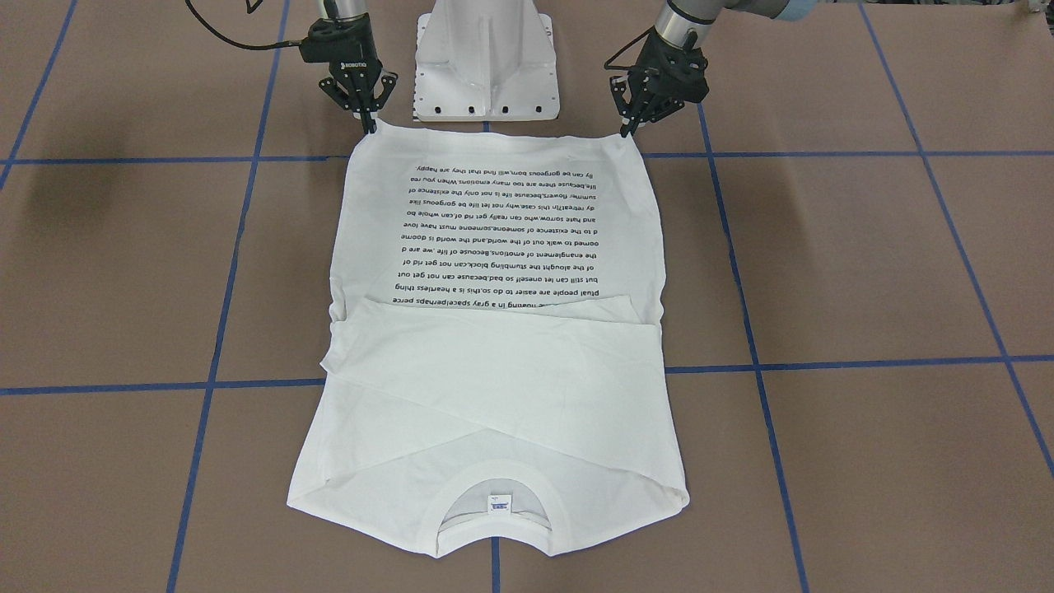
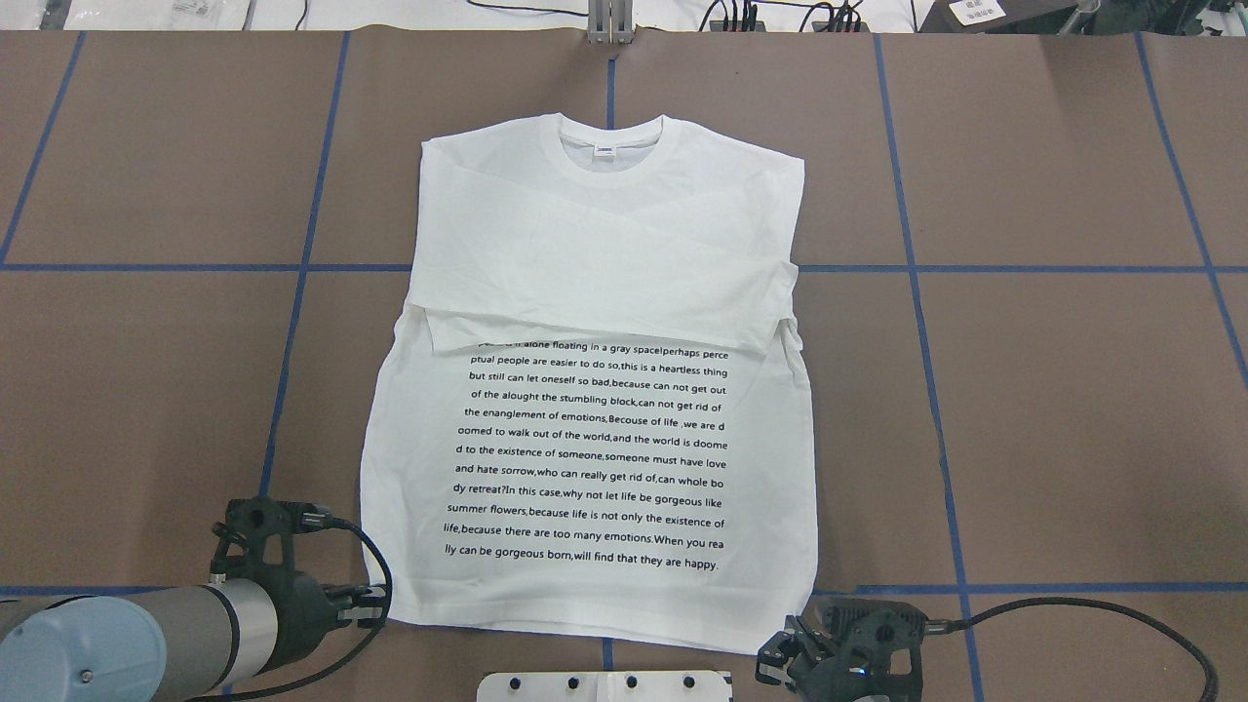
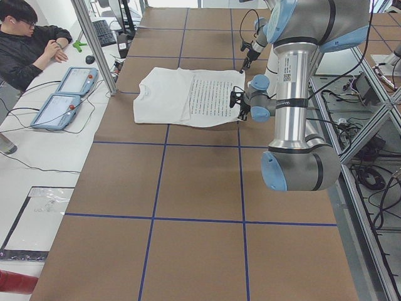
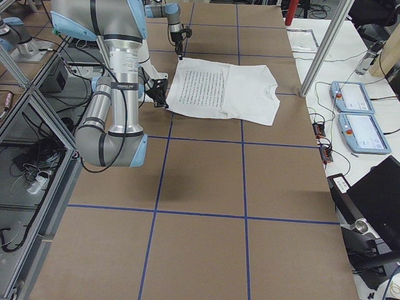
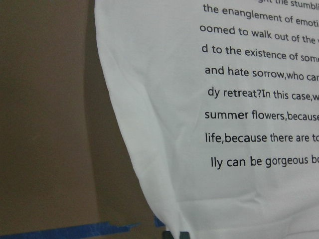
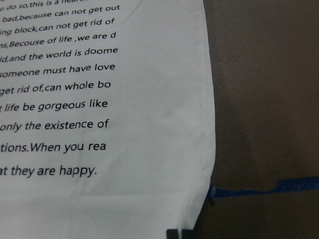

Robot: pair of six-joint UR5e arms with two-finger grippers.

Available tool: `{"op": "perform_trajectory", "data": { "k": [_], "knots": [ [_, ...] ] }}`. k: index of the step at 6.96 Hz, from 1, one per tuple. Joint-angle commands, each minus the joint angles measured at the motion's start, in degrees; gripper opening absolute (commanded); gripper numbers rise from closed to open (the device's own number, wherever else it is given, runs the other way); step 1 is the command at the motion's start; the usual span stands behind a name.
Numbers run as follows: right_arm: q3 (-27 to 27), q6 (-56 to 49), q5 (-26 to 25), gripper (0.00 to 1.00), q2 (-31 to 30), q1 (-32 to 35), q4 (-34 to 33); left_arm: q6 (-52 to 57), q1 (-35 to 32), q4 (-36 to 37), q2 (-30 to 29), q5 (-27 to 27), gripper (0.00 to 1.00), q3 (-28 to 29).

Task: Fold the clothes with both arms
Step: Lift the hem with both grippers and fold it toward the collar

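Note:
The white T-shirt [image 1: 494,362] lies flat on the brown table, text side up, with both sleeves folded across the chest and the collar [image 2: 611,146] at the far end from the robot. My left gripper [image 1: 630,130] pinches one corner of the bottom hem, which also shows at the view's lower left in the overhead view [image 2: 375,606]. My right gripper [image 1: 368,125] pinches the other hem corner [image 2: 780,655]. Both wrist views show the hem edge [image 5: 164,209] [image 6: 199,199] running down to the dark fingertips [image 6: 173,234].
The white pedestal base [image 1: 486,66] stands between the two grippers, just behind the hem. Blue tape lines [image 1: 823,364] cross the brown table. A seated person [image 3: 31,44] and two teach pendants [image 3: 62,94] are beyond the table's far side.

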Motion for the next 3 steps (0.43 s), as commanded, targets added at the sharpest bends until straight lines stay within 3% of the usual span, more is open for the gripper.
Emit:
{"op": "perform_trajectory", "data": {
  "k": [1, 2, 3],
  "knots": [
    [5.07, -1.46, 6.28, 0.0, -0.42, 4.91, -4.84, 1.79, -0.23, 5.62, -0.12, -2.14, 0.0, -5.4],
    [12.93, -2.95, 12.52, 0.0, -0.42, 7.13, -12.19, 1.9, -1.89, 11.85, -1.78, -6.59, 0.0, -12.06],
    [23.1, -2.97, 15.01, 0.0, 0.02, 6.37, -24.62, 1.9, -2.08, 18.18, -2.06, -8.99, 0.0, -19.78]
  ]
}}
